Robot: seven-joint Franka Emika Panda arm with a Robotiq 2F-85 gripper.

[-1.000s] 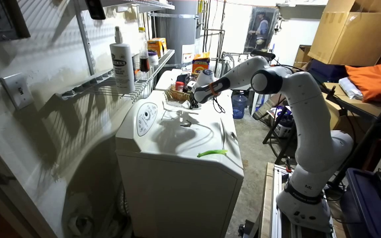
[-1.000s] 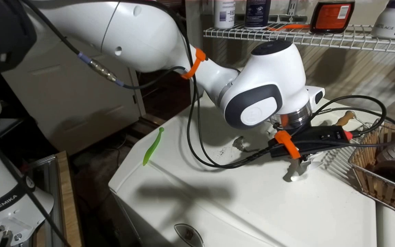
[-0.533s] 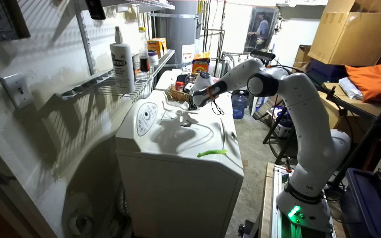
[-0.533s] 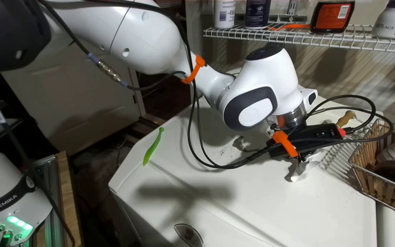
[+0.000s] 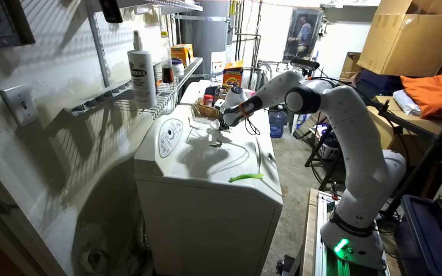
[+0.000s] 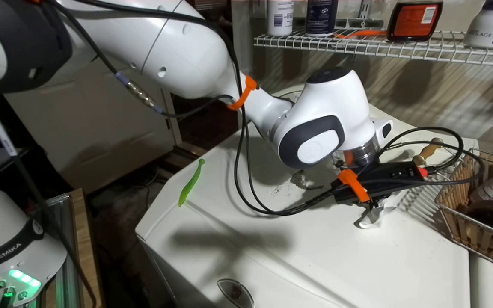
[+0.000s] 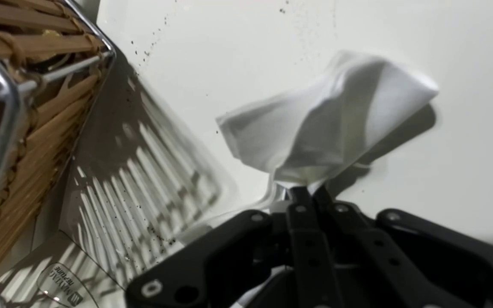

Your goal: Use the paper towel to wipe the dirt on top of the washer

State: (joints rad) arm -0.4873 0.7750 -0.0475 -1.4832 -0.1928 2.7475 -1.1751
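In wrist view, paper towel [image 7: 349, 111] is being pinched in jaws of gripper [image 7: 308, 190] over washer [image 7: 477, 162]; in an ext. view, grip is being mostly hidden by blk. housing [image 6: 381, 180]. Basket [image 7: 43, 143] is being cut off; towel contact w/ washer isn't being shown clearly.

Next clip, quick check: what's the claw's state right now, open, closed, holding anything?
Claw: closed, holding the crumpled paper towel pinched between its fingertips.

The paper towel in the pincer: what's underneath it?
The white washer shows around the paper towel, with a shadow along one edge and dark specks nearby. The part directly beneath is covered, so I can't tell whether it's clean.
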